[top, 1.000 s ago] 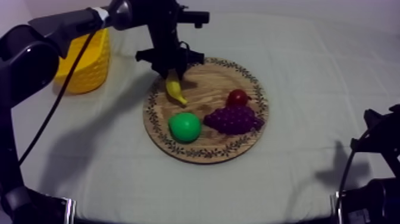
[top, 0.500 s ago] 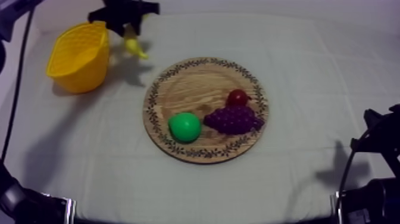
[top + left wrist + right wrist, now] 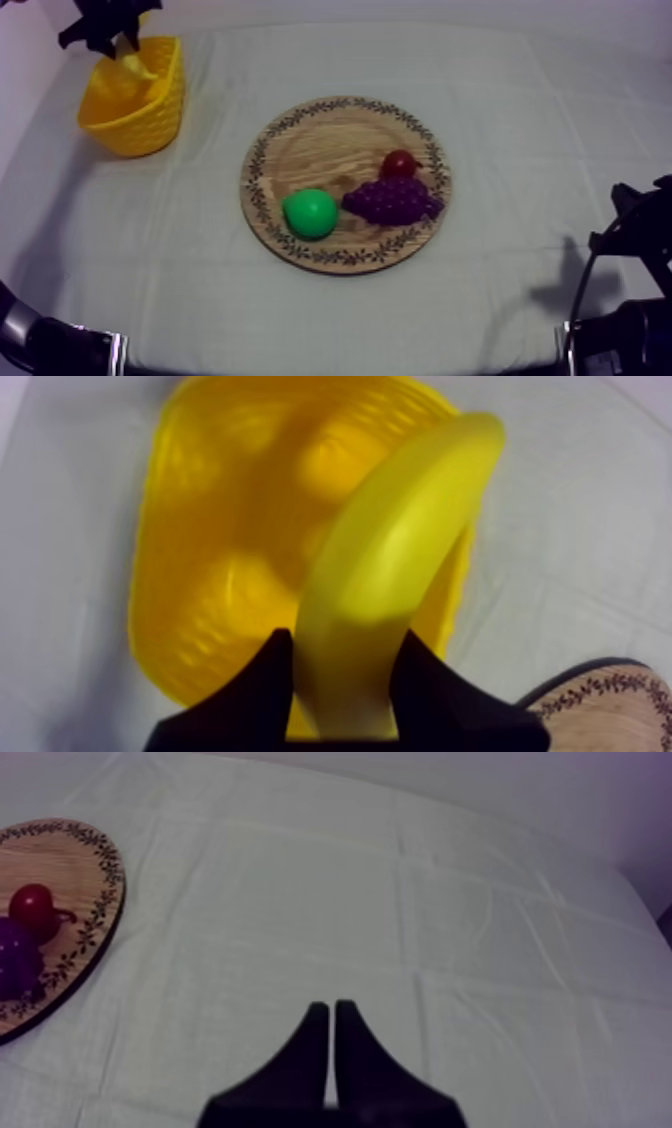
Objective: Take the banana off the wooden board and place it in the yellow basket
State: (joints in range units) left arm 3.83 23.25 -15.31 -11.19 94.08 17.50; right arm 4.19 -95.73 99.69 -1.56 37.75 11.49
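green pear (image 3: 309, 213), purple grapes (image 3: 392, 200), small red fruit (image 3: 399, 163)

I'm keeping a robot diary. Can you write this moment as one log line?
left gripper: shut on banana, over yellow basket | right gripper: shut | wooden board: pear, grapes, small red fruit
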